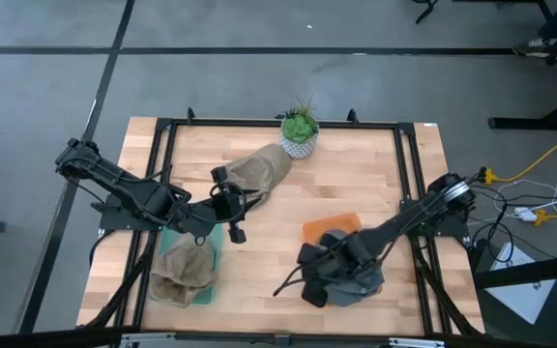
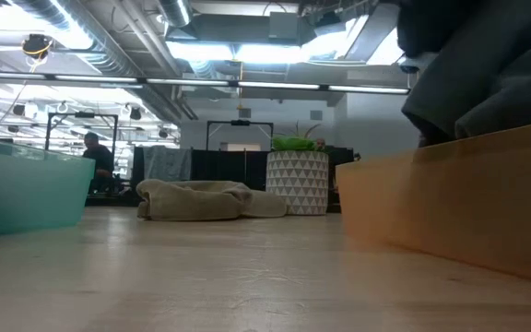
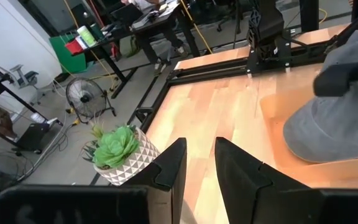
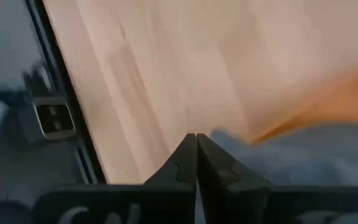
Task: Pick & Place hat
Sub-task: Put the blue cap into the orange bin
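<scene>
A: What sits in the trays?
B: The teal tray (image 1: 213, 238) at near left holds one tan hat (image 1: 180, 274). The orange tray (image 1: 332, 228) at near right holds one grey hat (image 1: 361, 284).

A: Any others?
B: A second tan hat (image 1: 262, 171) lies on the table (image 1: 356, 184) beside the one potted plant (image 1: 299, 131), far centre.

A: Grippers?
B: The right gripper (image 1: 307, 268) is clenched tight at the grey hat's left edge. The left gripper (image 1: 226, 194) hangs beside that loose tan hat, fingers (image 3: 169, 167) narrowly parted, grasping nothing.
</scene>
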`<state>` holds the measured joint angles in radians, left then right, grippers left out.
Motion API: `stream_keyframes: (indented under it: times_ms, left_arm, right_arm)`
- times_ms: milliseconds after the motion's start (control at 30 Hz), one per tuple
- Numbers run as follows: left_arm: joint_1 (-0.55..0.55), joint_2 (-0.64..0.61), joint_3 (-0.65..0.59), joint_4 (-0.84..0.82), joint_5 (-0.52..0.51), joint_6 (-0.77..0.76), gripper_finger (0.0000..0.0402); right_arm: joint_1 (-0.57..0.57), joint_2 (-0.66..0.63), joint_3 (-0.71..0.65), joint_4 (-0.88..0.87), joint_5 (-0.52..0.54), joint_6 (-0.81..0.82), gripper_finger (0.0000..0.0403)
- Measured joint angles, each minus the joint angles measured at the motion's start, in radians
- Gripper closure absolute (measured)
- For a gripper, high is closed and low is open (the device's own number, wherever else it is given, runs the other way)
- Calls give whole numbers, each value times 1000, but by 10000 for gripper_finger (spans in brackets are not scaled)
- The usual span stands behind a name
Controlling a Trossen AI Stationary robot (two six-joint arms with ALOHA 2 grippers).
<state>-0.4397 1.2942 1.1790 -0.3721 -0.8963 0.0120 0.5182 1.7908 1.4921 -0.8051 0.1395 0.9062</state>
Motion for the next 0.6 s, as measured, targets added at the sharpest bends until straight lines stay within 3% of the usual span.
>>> stream_keyframes:
  times_ms: [233,400,600]
  left_arm:
    - [0,0,0,0,0,-3,320]
    - [0,0,0,0,0,-10,323]
    - [0,0,0,0,0,-10,323]
  right_arm:
    - [1,68,0,-156,-103,52,397]
    - [1,87,0,-280,-107,62,398]
    - [-2,117,0,-278,-108,26,394]
